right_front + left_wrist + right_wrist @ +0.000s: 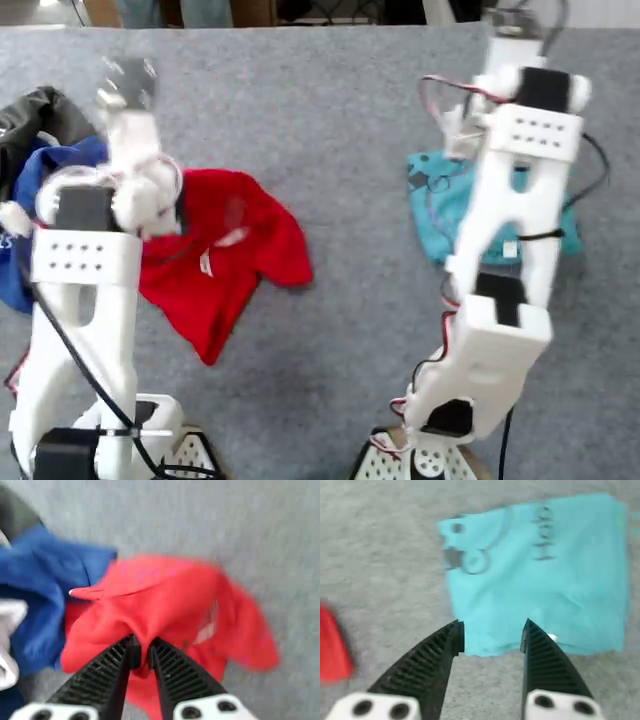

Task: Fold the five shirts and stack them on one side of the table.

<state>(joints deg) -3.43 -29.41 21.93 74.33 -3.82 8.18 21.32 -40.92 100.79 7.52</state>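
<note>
A red shirt [235, 255] lies rumpled on the grey table, left of centre. My left gripper [141, 652] is shut on a fold of the red shirt [165, 605]. Beside it a blue shirt [47, 585] is piled with a white one [7, 630] and a black one [35, 115] at the table's left edge. A folded teal shirt [540, 575] lies flat on the right side, partly under the right arm [510, 240] in the high view. My right gripper [492, 632] hangs open well above the teal shirt, holding nothing.
The grey table [330, 100] has bare cloth between the red shirt and the teal shirt [440, 200], and along the far edge. Both arm bases stand at the near edge.
</note>
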